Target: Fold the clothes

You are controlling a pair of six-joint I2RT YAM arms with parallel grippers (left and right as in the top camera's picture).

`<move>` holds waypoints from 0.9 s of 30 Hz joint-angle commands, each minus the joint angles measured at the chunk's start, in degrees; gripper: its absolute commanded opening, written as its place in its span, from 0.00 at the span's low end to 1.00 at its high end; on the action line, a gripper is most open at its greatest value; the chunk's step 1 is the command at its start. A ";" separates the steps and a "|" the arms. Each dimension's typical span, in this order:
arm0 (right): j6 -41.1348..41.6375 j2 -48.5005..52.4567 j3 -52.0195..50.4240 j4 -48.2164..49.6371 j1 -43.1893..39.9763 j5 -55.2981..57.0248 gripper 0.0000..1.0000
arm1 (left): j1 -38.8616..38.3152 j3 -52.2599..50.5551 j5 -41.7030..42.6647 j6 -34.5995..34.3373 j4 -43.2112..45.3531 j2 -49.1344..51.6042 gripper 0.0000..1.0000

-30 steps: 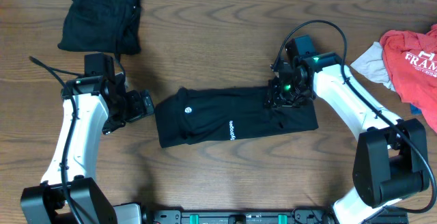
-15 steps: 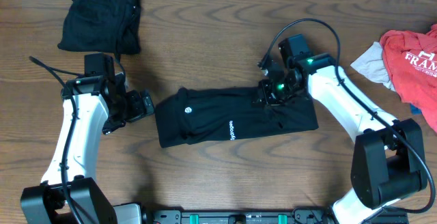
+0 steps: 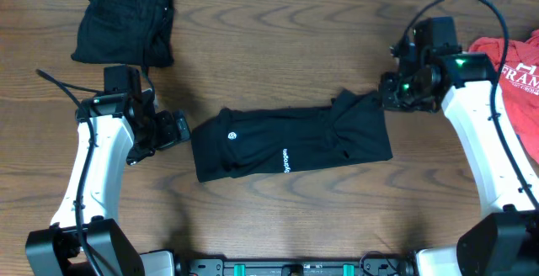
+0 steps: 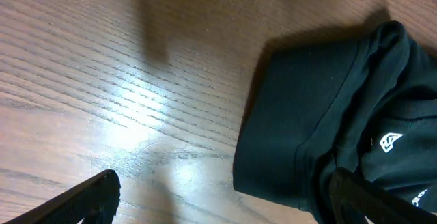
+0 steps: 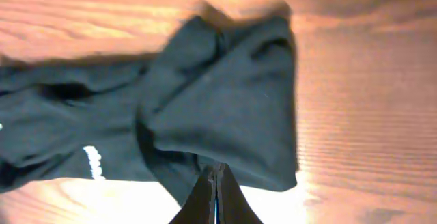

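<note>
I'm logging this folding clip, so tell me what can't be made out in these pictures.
Overhead: red tee lettering, cut off by the right edge.
Overhead: black top lettering, too small to read.
Overhead: folded black pile, garment count hidden within its folds.
Right wrist: blurred, fabric detail lost.

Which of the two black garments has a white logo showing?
The spread-out black top in the middle: it shows a small white logo and white lettering. The black bundle at the top left of the overhead view shows plain black only.
</note>
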 commanded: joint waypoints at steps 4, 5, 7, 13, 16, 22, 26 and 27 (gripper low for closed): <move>-0.79 1.49 -13.97 8.24 1.92 -5.16 0.01 | 0.33 1.38 -0.66 -0.04 0.09 -0.24 0.98; -0.79 1.49 -15.82 10.29 2.08 -6.95 0.01 | 0.33 1.38 -0.66 -0.04 0.09 -0.24 0.98; -0.66 1.55 -19.41 14.51 2.54 -10.91 0.01 | 0.33 1.38 -0.66 -0.04 0.09 -0.24 0.98; 0.59 1.70 -26.01 22.51 4.39 -14.19 0.01 | 0.33 1.38 -0.66 -0.04 0.09 -0.24 0.98; 1.90 1.86 -27.61 25.03 5.95 -14.34 0.01 | 0.33 1.38 -0.66 -0.04 0.09 -0.24 0.98; 2.51 3.80 -28.00 28.98 10.51 -15.52 0.01 | 0.33 1.38 -0.66 -0.04 0.07 -0.24 0.98; 5.57 5.90 -28.00 29.97 13.79 -15.65 0.01 | 0.33 1.38 -0.66 -0.04 0.04 -0.24 0.98; 5.70 6.29 -28.00 29.92 14.45 -15.58 0.01 | 0.33 1.38 -0.63 -0.04 0.04 -0.24 0.98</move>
